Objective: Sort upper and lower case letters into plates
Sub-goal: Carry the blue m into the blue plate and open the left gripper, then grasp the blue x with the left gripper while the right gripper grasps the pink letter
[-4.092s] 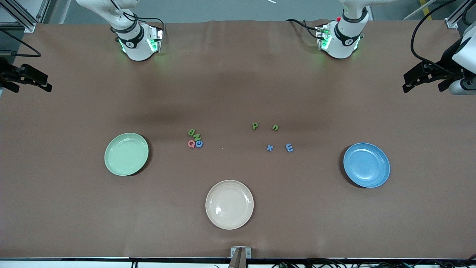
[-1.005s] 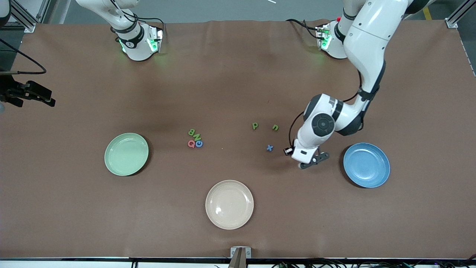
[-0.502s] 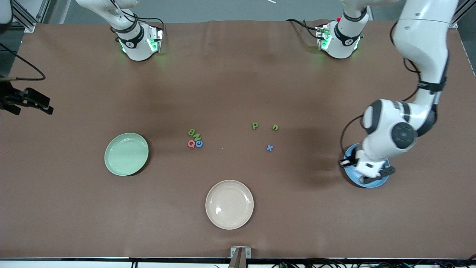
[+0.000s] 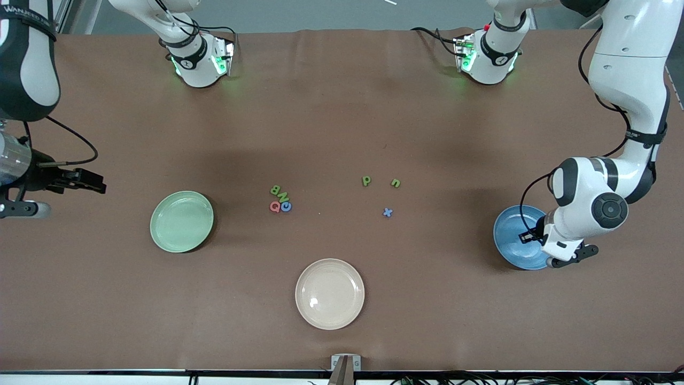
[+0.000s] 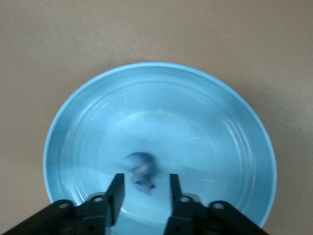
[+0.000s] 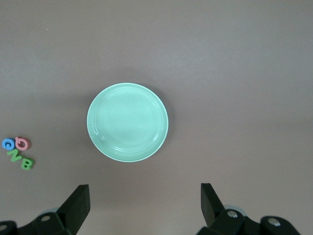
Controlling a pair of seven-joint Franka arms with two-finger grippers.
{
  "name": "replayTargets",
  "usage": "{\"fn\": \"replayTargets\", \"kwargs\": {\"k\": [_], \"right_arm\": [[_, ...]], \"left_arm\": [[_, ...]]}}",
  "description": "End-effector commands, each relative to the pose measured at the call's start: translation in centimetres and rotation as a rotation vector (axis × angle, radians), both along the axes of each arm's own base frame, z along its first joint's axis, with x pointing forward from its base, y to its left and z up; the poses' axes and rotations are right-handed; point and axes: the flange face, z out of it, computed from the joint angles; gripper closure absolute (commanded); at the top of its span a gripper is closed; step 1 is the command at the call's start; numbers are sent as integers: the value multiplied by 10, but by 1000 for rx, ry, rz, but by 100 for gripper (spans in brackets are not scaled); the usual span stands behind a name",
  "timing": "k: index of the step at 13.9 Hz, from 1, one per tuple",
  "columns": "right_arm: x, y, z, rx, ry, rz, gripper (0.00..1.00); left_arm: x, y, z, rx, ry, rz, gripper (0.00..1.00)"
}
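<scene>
Blue letter (image 5: pixel 142 172) now dropped in blue plate (image 4: pixel 507 235); left end effector (image 5: pixel 145 192) spread; right end effector (image 6: pixel 145 201) also spread.

Even overhead light, soft shadows.

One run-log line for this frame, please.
left claw: open over blue plate | blue letter: in plate | right claw: open, moving in

We read "WANJEO" or close to it, cut off, on the black band (image 4: pixel 24 13) of the arm at the upper left of the front view. The toy letters read as themselves: a cluster B (image 4: pixel 276 189), N (image 4: pixel 283 197), Q (image 4: pixel 274 207), G (image 4: pixel 286 206) at mid-frame, then p (image 4: pixel 366 181), n (image 4: pixel 395 183) and x (image 4: pixel 387 212).
</scene>
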Motion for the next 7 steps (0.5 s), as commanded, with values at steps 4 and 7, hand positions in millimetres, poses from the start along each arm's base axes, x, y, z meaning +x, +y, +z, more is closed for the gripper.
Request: {"fn": "replayTargets", "kwargs": {"k": [4, 7], "right_arm": [[-2, 106, -69, -12, 1, -172, 0], [-15, 160, -119, -17, -32, -258, 0]], "left_arm": [[-2, -105, 26, -25, -20, 54, 0], [-13, -196, 27, -29, -35, 127, 0]]}}
